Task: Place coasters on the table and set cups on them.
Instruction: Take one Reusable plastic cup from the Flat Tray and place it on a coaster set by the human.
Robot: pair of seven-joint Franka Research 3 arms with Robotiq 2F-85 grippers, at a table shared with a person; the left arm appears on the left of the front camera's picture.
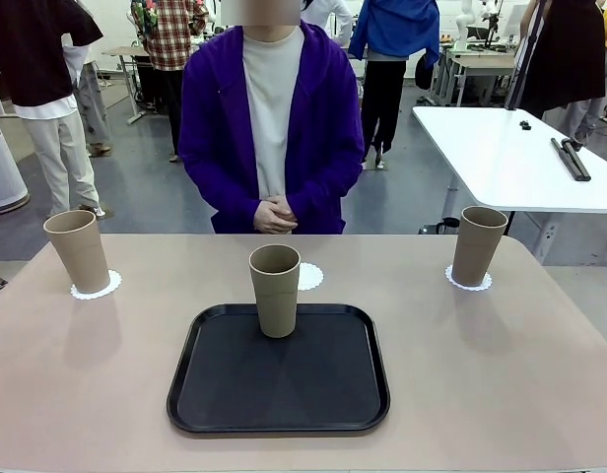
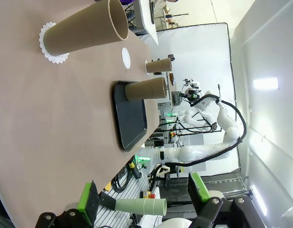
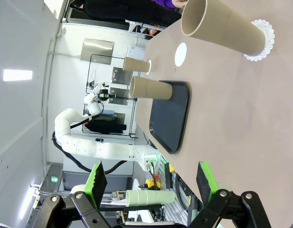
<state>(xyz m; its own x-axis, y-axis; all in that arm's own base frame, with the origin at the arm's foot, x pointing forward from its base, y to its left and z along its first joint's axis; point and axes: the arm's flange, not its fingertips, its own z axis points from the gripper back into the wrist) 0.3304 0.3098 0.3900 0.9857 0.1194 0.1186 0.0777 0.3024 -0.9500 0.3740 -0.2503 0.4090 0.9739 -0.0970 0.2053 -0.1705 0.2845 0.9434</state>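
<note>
Well, two cups look done to me. The left cup (image 1: 77, 251) stands on the left coaster (image 1: 97, 290). The right cup (image 1: 478, 244) stands on the right coaster (image 1: 468, 284). Both sit near the far corners of the tabletop (image 1: 481, 374).

The middle cup (image 1: 275, 291) is the one left to do. It stands upright on the black tray (image 1: 225, 394), close to the tray's far edge, with its wide mouth up. The middle coaster (image 1: 311, 276) lies bare on the tabletop just past that far edge, a little to my right of the cup. So I think the cup has to go away from me and a bit to my right. It has to go over the tray's rim and down onto the coaster.

The cup is tall, so I would take it from the side, around its middle, and keep it straight up. Both my arms look about as far from it, and I cannot tell which one is nearer. The coaster sits a bit to my right, so my right arm may have the easier path.

My left tool (image 2: 144, 194) is spread wide. It holds nothing and touches nothing, and it is well back from the cups. My right tool (image 3: 151, 183) is the same: wide apart, bare, well back.

The person's hands (image 1: 274, 214) are folded at the far side, away from the cups.
</note>
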